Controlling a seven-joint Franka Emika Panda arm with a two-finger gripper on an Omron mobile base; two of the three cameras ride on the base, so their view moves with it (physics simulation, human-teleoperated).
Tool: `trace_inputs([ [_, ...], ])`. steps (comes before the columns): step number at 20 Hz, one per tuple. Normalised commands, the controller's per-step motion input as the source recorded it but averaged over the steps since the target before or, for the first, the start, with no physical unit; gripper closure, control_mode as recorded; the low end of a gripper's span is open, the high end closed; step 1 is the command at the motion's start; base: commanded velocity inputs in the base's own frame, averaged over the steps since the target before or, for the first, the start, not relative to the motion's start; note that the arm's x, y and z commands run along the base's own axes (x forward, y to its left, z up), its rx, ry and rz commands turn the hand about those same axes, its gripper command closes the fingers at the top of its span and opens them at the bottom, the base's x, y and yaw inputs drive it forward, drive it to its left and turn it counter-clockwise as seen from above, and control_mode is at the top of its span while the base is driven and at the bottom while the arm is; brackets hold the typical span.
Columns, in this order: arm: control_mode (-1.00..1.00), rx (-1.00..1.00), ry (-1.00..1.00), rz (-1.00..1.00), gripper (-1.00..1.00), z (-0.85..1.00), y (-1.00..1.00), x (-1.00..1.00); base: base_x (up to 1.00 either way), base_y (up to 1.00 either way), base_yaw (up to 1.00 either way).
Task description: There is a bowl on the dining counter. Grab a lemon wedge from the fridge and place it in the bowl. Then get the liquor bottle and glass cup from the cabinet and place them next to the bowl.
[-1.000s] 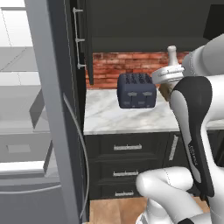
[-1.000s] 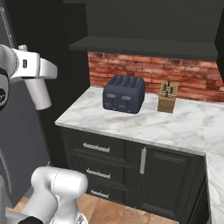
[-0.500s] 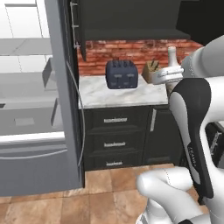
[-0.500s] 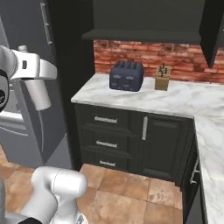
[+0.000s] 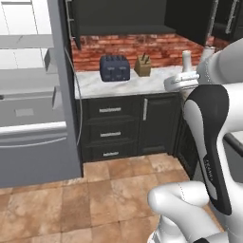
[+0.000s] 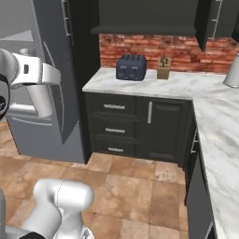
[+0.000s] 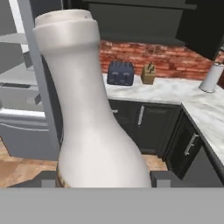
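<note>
The liquor bottle (image 7: 92, 118), white with a long neck and a wide belly, stands upright close up in the hand view. My gripper (image 7: 104, 178) is shut on its lower body, with a grey fingertip (image 7: 159, 178) showing on either side. In the left base view the bottle's neck (image 5: 186, 59) pokes up above my hand at the right, in front of the counter. The bowl, the lemon wedge and the glass cup are out of view.
The fridge (image 5: 28, 118) stands open at the left, its door edge (image 5: 64, 95) jutting out. A marble counter (image 6: 154, 84) over dark drawers carries a toaster (image 5: 114, 68), a knife block (image 5: 143, 65) and a white canister (image 6: 232, 72). Tiled floor (image 6: 135, 182) lies ahead.
The whole picture has shifted: the base has backed away from the counter and fridge, so more floor and cabinets show. The bottle stays in my gripper.
</note>
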Motion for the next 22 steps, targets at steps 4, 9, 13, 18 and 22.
trace_inputs([
  [4,1.0,0.0,0.0,0.0,1.0,0.0,0.0,0.0,-1.0,-0.18,-0.22],
  [9,1.0,0.0,0.0,0.0,1.0,0.0,0.0,0.0,-1.0,-0.2,-0.22],
  [13,1.0,0.0,0.0,0.0,1.0,0.0,0.0,0.0,-1.0,-0.2,-0.21],
  [18,1.0,0.0,0.0,0.0,1.0,0.0,0.0,0.0,-1.0,-0.2,-0.2],
  [22,1.0,0.0,0.0,0.0,1.0,0.0,0.0,0.0,-1.0,-0.23,-0.17],
])
